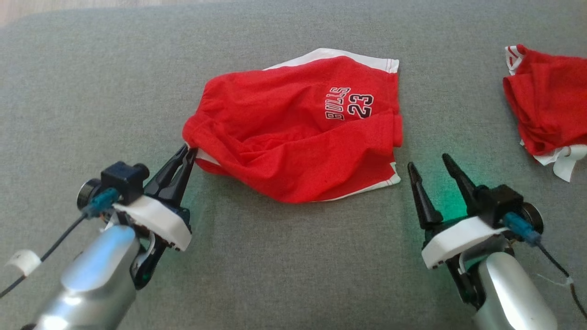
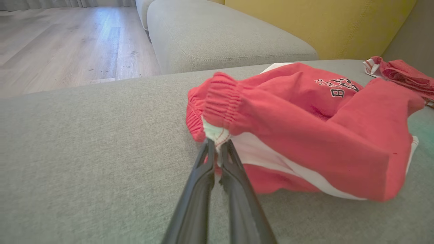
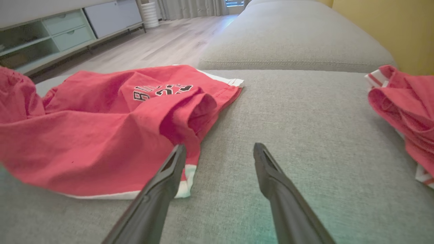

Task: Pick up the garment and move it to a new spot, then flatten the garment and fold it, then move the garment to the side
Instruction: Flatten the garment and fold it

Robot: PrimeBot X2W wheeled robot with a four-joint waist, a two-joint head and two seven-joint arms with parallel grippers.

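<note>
Grey fabric sofa point(image 1: 91, 91) holds crumpled red cloth shorts point(image 1: 298, 137) (pick-up step): left gripper point(image 1: 189, 151) jaws pinch them, right gripper point(image 1: 429, 161) jaws gape empty; lift next.

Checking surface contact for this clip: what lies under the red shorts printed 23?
The grey cushion shows all round the red shorts; a white panel peeks out beneath their folded-over red layer. Anything else underneath is covered.

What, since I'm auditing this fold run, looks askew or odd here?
The red Bulls shorts lie crumpled, not flat, their waistband end pinched in the left pincer. A second red garment sits bunched on the grey cushion, far right.
</note>
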